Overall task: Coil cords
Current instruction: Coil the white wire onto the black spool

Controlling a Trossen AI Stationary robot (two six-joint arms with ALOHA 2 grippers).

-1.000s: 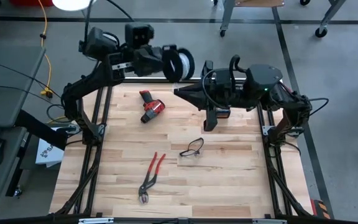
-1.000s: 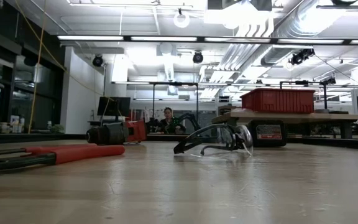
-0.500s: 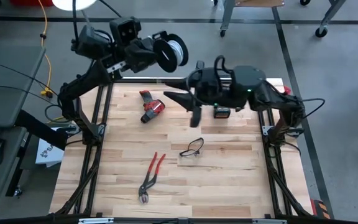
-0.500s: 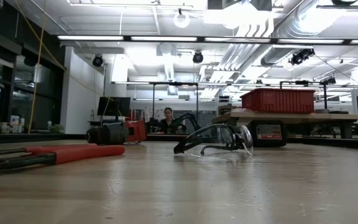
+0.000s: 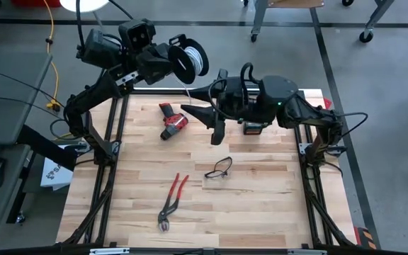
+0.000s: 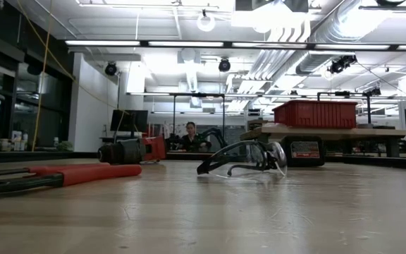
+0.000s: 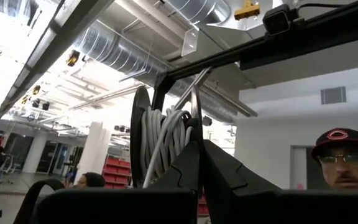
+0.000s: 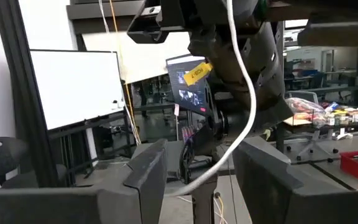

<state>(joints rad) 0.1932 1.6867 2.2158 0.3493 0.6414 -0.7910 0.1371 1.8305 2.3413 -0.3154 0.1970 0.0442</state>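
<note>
Your left gripper (image 5: 167, 62) clamped the black spool (image 5: 188, 57); your right gripper (image 8: 196, 163) stood wide around the white cord (image 8: 241, 81). Beneath them, the butcher-block table (image 5: 261, 198) held safety glasses (image 5: 219, 168).

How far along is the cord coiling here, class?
Done: many white turns already sit on the spool. In hand: the left claw is shut on the spool, raised beyond the table's far edge; loose cord passes between the right claw's open fingers. Left: winding on that loose end.
</note>
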